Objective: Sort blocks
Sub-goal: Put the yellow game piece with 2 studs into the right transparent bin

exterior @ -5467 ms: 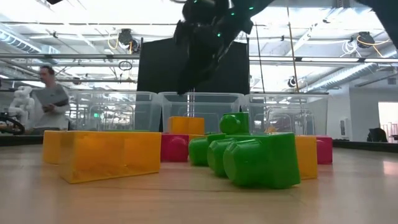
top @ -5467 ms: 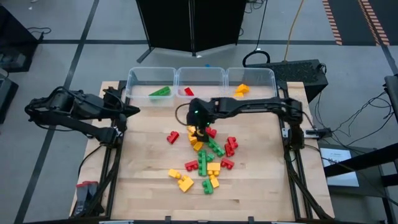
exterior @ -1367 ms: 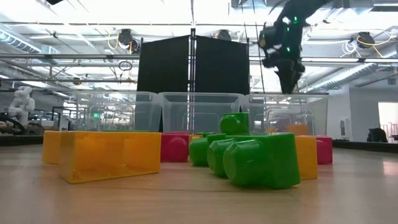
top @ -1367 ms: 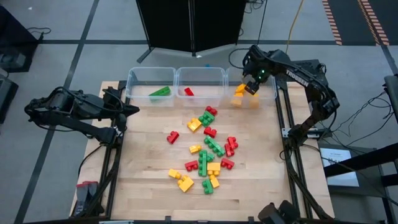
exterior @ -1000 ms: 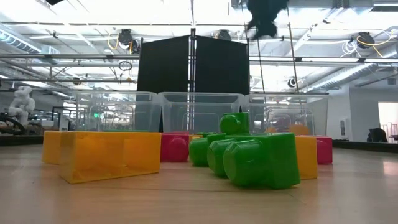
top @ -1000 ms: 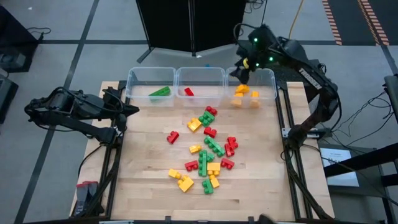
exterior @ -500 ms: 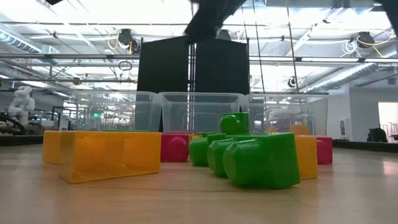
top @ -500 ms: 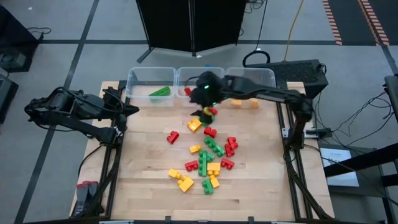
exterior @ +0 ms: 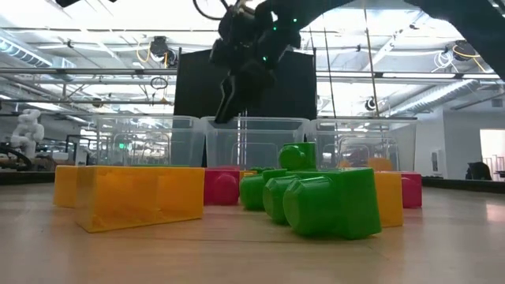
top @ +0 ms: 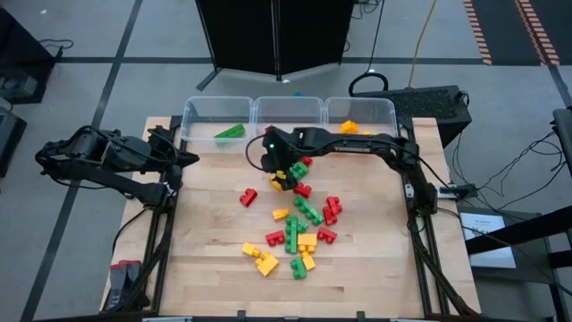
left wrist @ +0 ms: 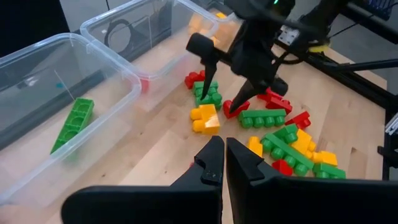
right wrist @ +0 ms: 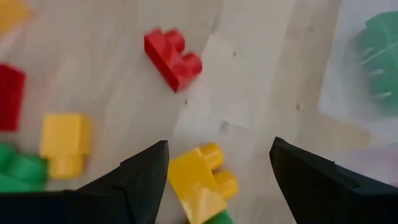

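Note:
The blocks (top: pixel 299 219) lie scattered in red, green and yellow on the middle of the wooden table. My right gripper (top: pixel 280 170) hangs open above the far end of the pile. In its wrist view the gripper (right wrist: pixel 217 143) has a yellow block (right wrist: pixel 196 180) lying on the table between its two fingers, and neither finger touches it. A red block (right wrist: pixel 173 57) lies just beyond. In the left wrist view this gripper (left wrist: pixel 217 102) hovers over a green block (left wrist: pixel 208 93) and the yellow one (left wrist: pixel 205 118). My left gripper (top: pixel 183 158) waits shut (left wrist: pixel 224 146) at the table's left edge.
Three clear bins stand in a row along the far edge. The left bin (top: pixel 217 121) holds a green block (top: pixel 230 132). The middle bin (top: pixel 288 112) is partly covered by my right arm. The right bin (top: pixel 360 112) holds yellow blocks (top: pixel 349 127). Bare wood lies left of the pile and near the front edge.
My right gripper has swung from high over the right bin toward the table's left and near side. It has come down over the far end of the block pile. The blocks on the table have stayed where they were.

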Motion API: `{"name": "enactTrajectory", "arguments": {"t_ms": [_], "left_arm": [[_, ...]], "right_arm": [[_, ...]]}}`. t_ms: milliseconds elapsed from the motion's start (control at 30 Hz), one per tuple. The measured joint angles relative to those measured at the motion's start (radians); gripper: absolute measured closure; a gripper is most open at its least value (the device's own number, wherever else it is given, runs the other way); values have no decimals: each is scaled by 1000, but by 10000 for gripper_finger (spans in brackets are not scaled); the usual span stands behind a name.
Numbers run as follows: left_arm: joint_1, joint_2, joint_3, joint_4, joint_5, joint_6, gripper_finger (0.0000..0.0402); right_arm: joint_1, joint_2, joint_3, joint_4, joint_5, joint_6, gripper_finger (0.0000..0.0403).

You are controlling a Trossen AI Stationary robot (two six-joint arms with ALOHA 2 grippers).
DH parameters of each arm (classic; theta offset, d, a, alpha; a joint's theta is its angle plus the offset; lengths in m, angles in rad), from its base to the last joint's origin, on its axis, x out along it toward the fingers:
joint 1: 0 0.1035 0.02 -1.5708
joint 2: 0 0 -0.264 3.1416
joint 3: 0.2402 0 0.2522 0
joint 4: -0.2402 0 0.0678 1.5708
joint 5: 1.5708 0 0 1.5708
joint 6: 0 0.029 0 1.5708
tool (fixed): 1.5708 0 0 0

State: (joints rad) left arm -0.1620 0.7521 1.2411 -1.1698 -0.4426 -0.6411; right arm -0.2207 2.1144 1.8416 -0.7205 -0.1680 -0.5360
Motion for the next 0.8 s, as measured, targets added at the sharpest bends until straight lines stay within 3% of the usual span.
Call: {"name": "enactTrajectory", "arguments": {"t_ms": [433,800], "left_arm": [[0,0,0,0,9,-6,402],[0,0,0,1,13,-6,402]], "right_arm": [[2,120,1,-65,39,-138,131],[3,204,6,-75,121,-141,136]]}}
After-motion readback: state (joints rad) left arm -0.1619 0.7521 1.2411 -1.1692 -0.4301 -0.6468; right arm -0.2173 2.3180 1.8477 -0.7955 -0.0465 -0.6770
